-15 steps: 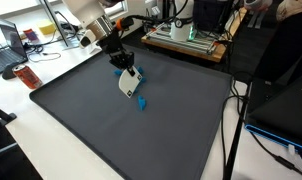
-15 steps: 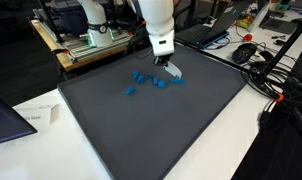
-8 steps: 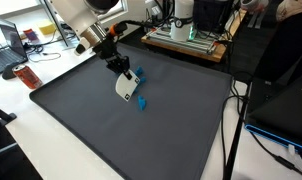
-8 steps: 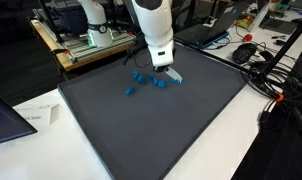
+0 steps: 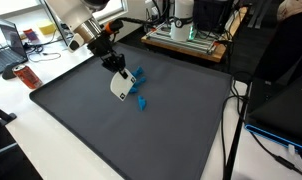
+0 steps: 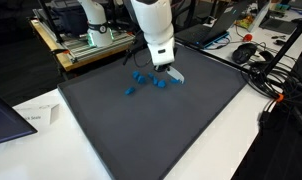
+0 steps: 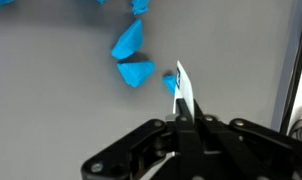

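As the gripper (image 5: 115, 68) clenches a white card (image 5: 121, 87) between its fingers, the card hangs tilted, just beside the blue pieces (image 5: 139, 76). In the wrist view the card (image 7: 185, 92) shows edge-on, close against the smallest of those pieces, which lie scattered on a dark mat (image 5: 101, 135).

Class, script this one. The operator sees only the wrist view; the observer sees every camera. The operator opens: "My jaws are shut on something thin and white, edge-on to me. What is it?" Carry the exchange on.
Observer: In an exterior view it shows broadside: a flat white card, hanging tilted below the jaws.
Operator: I see a few blue pieces near it. How do they lie overall?
Observer: In an exterior view they form a loose cluster beside the card, with one piece set apart from it.
Operator: What is past the grey surface?
Observer: It is a dark mat; a white sheet lies just off one corner.
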Robot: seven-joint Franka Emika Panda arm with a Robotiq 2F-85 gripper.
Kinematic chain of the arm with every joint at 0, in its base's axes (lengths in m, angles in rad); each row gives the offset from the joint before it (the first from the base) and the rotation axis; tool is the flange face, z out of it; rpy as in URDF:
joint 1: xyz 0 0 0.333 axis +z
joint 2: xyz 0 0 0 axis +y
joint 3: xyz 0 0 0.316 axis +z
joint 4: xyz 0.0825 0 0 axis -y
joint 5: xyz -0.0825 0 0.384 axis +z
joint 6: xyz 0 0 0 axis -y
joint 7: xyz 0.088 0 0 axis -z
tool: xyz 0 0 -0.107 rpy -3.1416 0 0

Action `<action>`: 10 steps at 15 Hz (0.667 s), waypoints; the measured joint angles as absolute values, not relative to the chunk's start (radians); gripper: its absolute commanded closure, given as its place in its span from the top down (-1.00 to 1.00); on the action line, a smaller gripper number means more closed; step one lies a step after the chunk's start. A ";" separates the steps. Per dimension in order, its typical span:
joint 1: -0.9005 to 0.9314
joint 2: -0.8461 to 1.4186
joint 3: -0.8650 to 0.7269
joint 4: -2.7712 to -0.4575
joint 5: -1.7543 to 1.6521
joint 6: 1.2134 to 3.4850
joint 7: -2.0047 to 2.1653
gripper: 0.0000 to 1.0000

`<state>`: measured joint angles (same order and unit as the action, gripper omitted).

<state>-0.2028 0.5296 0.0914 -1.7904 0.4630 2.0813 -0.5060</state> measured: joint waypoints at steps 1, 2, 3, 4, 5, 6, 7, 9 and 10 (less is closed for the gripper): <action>-0.203 0.517 0.091 -1.793 0.462 2.081 -0.506 -0.98; -0.202 0.502 0.091 -1.798 0.460 2.081 -0.505 -0.98; -0.201 0.483 0.089 -1.806 0.457 2.081 -0.501 -0.98; -0.199 0.463 0.086 -1.814 0.454 2.082 -0.494 -0.98; -0.196 0.442 0.083 -1.825 0.447 2.085 -0.488 -0.98; -0.192 0.420 0.079 -1.839 0.436 2.086 -0.480 -0.98; -0.186 0.399 0.075 -1.854 0.421 2.091 -0.468 -0.98; -0.170 0.356 0.065 -1.891 0.383 2.118 -0.434 -0.98; -0.159 0.335 0.060 -1.914 0.364 2.143 -0.412 -0.98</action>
<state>-0.1595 0.3351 0.0597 -1.9135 0.3642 2.1431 -0.4115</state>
